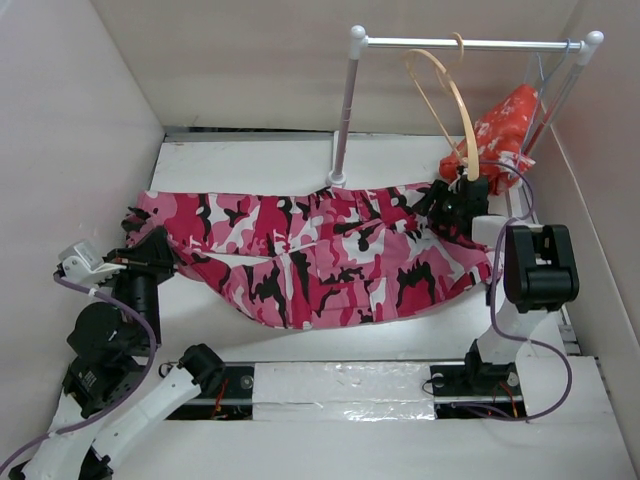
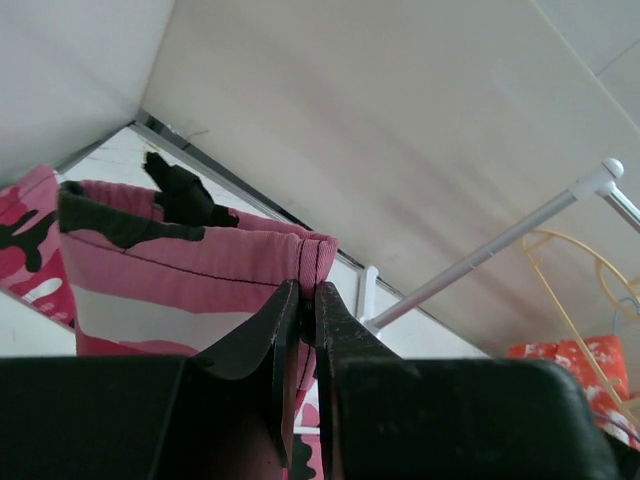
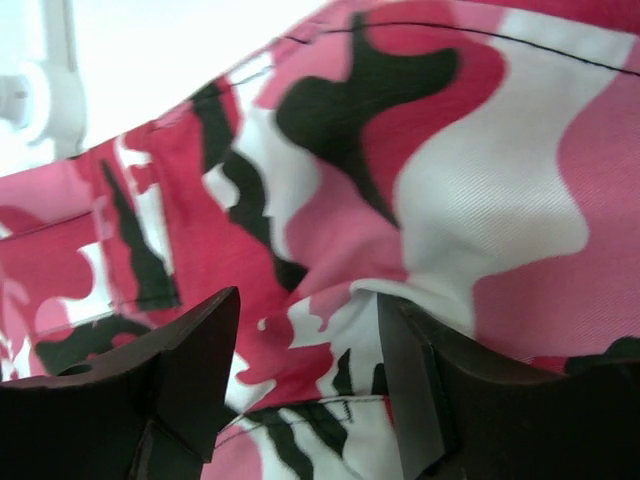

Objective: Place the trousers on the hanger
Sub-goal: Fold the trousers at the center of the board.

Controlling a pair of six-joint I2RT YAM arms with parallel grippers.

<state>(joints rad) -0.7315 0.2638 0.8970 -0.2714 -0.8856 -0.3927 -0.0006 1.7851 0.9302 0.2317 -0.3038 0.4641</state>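
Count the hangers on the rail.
2. The wooden hanger hangs near the rail's middle; a thin wire hanger hangs at its right end, holding the orange-red cloth. None seem hidden.

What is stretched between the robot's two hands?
The trousers, seen from the top camera: they reach from the left hand, pinched shut on one end, to the right hand by the wooden hanger.

The trousers (image 1: 330, 255), in pink, red, white and black camouflage print, stretch crosswise over the table, raised at the left end. The hanger (image 1: 445, 95), light tan wood with curved arms, hangs by its thin hook from the rail, tilted, above the trousers' right end.
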